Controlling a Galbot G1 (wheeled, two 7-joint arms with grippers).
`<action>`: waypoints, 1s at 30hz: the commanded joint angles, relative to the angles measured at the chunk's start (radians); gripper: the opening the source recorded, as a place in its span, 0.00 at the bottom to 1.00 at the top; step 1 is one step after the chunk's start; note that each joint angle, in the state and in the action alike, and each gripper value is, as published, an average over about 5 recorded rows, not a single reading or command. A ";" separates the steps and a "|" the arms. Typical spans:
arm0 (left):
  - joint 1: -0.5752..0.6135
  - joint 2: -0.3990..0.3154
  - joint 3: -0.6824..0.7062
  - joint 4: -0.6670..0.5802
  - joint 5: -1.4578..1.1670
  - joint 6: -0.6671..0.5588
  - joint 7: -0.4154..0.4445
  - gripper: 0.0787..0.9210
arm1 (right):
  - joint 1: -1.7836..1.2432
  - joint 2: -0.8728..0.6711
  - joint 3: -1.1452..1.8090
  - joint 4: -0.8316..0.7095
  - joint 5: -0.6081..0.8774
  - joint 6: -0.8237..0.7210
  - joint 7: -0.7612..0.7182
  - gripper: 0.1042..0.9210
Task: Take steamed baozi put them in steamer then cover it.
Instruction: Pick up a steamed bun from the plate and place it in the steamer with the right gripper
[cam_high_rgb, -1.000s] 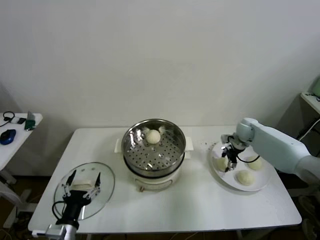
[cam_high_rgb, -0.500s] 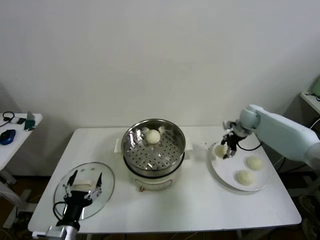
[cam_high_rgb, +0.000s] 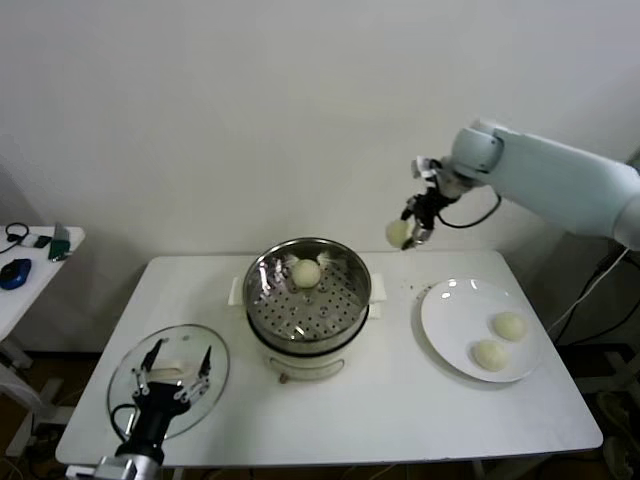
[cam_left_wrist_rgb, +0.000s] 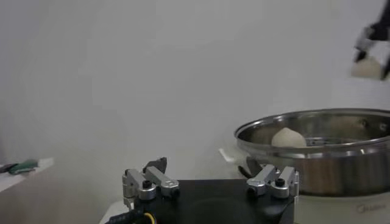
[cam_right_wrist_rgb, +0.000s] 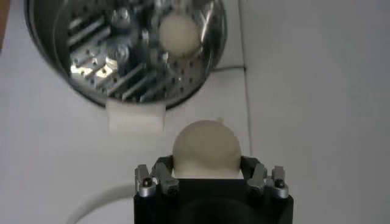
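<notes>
My right gripper (cam_high_rgb: 408, 232) is shut on a pale baozi (cam_high_rgb: 398, 233) and holds it high in the air, to the right of and above the steamer (cam_high_rgb: 308, 303). In the right wrist view the held baozi (cam_right_wrist_rgb: 206, 150) sits between the jaws, with the steamer (cam_right_wrist_rgb: 91, 55) below and beyond. One baozi (cam_high_rgb: 306, 272) lies in the steel basket at the back. Two baozi (cam_high_rgb: 509, 326) (cam_high_rgb: 489, 354) lie on the white plate (cam_high_rgb: 450, 316). The glass cover (cam_high_rgb: 212, 377) lies flat at the table's front left. My left gripper (cam_high_rgb: 173, 380) hovers open over it.
A side table (cam_high_rgb: 30, 265) with small items stands at the far left. The white wall is close behind the work table. In the left wrist view the steamer (cam_left_wrist_rgb: 317, 152) is ahead, with the baozi (cam_left_wrist_rgb: 288, 137) inside it.
My right gripper has lifted one baozi off the plate and carried it up and left towards the steamer. The plate now holds two buns. The left arm has barely moved.
</notes>
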 joint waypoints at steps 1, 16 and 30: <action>0.015 0.010 0.003 -0.015 0.003 -0.009 0.000 0.88 | 0.133 0.263 -0.092 0.014 0.241 -0.056 0.070 0.74; 0.040 0.036 -0.016 -0.031 -0.009 -0.022 -0.002 0.88 | 0.009 0.457 -0.106 -0.003 0.269 -0.101 0.172 0.74; 0.034 0.035 -0.021 -0.026 -0.016 -0.018 -0.002 0.88 | -0.106 0.477 -0.153 0.002 0.214 -0.110 0.189 0.75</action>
